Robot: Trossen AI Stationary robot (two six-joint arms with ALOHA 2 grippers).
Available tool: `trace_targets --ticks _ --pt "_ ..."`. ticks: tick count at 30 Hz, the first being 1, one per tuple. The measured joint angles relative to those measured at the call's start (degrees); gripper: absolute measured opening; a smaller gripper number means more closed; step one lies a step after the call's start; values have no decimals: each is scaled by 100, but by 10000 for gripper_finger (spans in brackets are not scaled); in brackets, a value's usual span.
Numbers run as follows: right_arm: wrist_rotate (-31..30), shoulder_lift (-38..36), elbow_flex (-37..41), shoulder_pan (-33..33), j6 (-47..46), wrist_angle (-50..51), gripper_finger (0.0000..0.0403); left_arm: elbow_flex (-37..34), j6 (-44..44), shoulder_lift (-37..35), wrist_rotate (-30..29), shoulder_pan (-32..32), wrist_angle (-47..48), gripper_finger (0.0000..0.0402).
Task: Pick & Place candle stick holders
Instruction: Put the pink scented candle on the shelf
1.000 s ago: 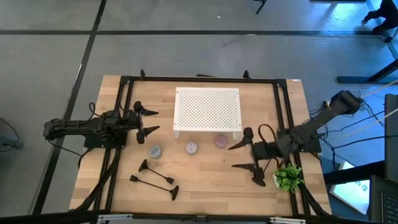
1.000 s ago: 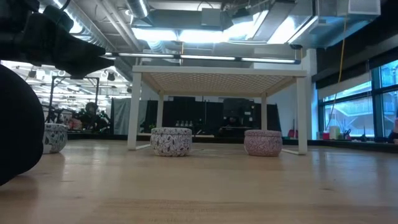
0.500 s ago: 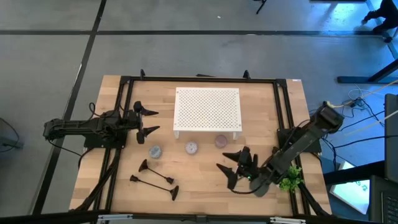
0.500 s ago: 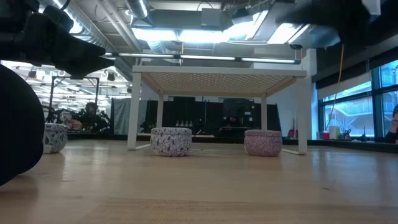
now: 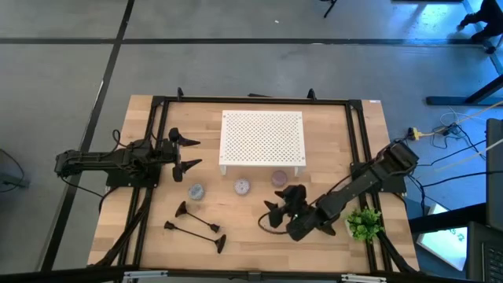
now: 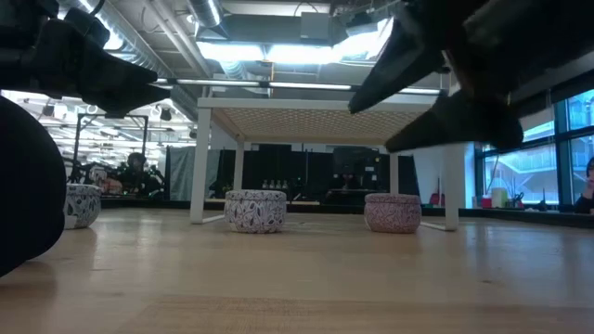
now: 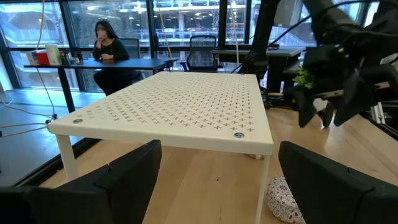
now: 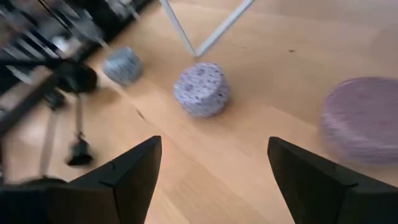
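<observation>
Candle stick holders (image 5: 195, 225) are left lying flat at seven o'clock on the tabletop (image 5: 251, 236), not yet gripped. Toward them the right claw (image 5: 277, 214) is held spread and empty, at five o'clock; the left claw (image 5: 185, 152) is parked released at nine o'clock.

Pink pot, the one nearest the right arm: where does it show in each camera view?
High view: pink pot just in front of the shelf's right end.
Low view: right of centre, under the shelf.
Left wrist view: cannot tell; one speckled pot shows at the bottom edge.
Right wrist view: at the right edge.
Shared landmark: the white shelf.
</observation>
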State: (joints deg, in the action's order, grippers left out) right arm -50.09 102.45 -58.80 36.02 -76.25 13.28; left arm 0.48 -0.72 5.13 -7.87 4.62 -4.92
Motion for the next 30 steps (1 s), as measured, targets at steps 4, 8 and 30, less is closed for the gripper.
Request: trace_targets --ticks 4,8,30 --pt "156 -1 -922 3 1 2012 297 -1 1 -1 -1 -2 2 322" --pt "578 -4 -1395 -21 -240 3105 297 0 0 1 -1 -1 1 322" --pt "1772 522 -1404 -498 -777 3532 297 1 0 0 2 -1 1 322"
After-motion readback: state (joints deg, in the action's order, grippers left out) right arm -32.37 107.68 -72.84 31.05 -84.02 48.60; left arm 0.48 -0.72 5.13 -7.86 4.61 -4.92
